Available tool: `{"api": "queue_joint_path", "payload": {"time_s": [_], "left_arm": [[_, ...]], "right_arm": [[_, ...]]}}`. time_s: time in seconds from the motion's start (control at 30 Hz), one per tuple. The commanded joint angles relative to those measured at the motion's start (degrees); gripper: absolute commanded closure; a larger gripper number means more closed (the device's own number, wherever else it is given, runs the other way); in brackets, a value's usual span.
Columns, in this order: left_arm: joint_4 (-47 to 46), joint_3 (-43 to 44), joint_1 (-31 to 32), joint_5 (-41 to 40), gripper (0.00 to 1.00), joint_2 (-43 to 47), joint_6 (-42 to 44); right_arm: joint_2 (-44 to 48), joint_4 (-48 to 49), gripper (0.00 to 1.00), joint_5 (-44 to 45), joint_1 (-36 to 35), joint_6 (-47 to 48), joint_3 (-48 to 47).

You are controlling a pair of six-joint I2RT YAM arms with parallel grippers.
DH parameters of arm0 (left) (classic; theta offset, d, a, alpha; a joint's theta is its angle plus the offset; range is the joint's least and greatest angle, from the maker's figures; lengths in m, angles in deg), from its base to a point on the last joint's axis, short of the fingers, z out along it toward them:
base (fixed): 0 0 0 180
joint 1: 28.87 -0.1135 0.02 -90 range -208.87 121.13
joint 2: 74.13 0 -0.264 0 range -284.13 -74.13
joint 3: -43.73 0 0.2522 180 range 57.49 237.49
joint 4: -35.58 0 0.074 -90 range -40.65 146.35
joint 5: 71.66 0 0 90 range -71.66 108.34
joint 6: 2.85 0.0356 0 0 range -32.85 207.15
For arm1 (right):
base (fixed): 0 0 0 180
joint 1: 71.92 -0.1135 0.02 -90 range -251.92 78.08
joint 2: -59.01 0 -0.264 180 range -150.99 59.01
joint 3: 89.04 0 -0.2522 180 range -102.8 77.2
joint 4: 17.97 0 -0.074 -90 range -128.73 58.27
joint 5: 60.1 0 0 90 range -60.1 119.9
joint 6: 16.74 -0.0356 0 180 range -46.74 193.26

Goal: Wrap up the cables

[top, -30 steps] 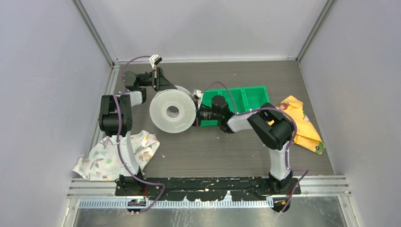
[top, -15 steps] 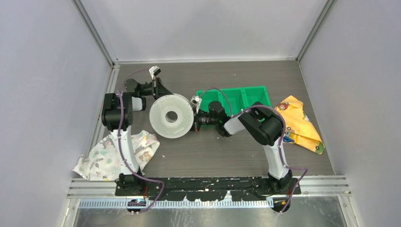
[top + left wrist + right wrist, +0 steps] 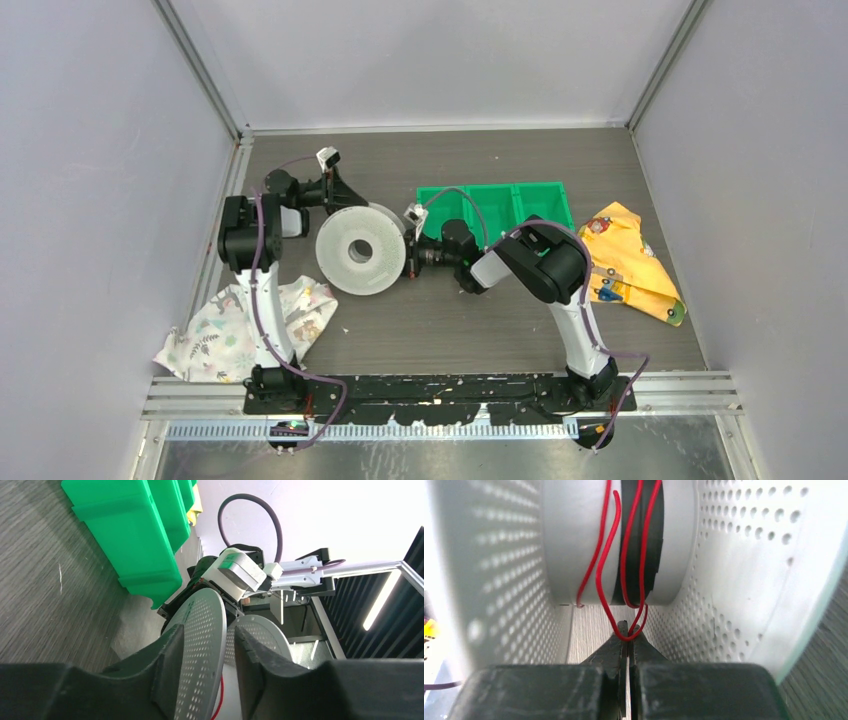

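You are in the middle of the winding, not near its end. The cables (image 3: 600, 575) are sitting on the white perforated spool (image 3: 360, 250), which is lying flat left of centre in the overhead view, just left of the green bin (image 3: 520, 200). In the right wrist view, a few turns of thin red strand are lying around the pale hub (image 3: 564, 530), beside a dark band whose make-up I cannot tell. The turns are hanging slack rather than lying tight. One loop is drooping off the hub toward the bottom of the frame.

Your right jaws are closed fully on the bottom of that drooping red loop, pinching it at lower centre between the two flanges. Your left jaws are standing partly open, straddling the rim of one flange (image 3: 200, 645) at the bottom centre of the left wrist view. A gap is showing between that flange and one finger (image 3: 255, 665), so they are bracketing the spool rather than clamping it.

Judging from this, only the first turns are done. You are left with drawing the slack loop snug onto the hub, then laying on whatever cable is left. How much that is I cannot tell, since the strand is too thin to make out on the bench (image 3: 450, 320) in the overhead view.
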Motion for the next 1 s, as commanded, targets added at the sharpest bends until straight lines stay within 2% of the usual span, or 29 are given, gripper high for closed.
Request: {"api": "queue_joint_path", "payload": {"time_s": [0.0, 0.07, 0.13, 0.27, 0.57, 0.97], "left_arm": [[-0.4, -0.1, -0.9, 3.1, 0.53, 0.1, -2.0], [-0.4, 0.0, -1.2, 2.9, 0.48, 0.1, -2.1], [-0.4, -0.2, -1.8, 2.6, 0.39, 0.1, -2.1], [-0.4, -0.5, -3.5, 1.1, 0.02, 0.9, -1.6], [-0.4, 0.0, -7.9, -4.3, 0.0, 1.9, -1.7], [0.1, -2.8, -11.1, -11.1, 0.0, 0.0, 0.7]], "right_arm": [[-0.3, 8.9, 0.99, 1.5, -0.8, 0.9, -1.9], [-0.4, 8.9, 0.99, 1.4, -0.7, 0.5, -2.2], [-0.5, 8.7, 0.99, 1.4, -0.8, 0.0, -2.4], [-0.7, 7.9, 0.99, 1.2, -0.9, 0.1, -2.6], [-2.5, 5.8, 0.99, 1.9, -3.3, 1.9, -4.3], [-5.7, 9.3, 0.99, 12.7, -5.7, 4.4, -3.8]]}}
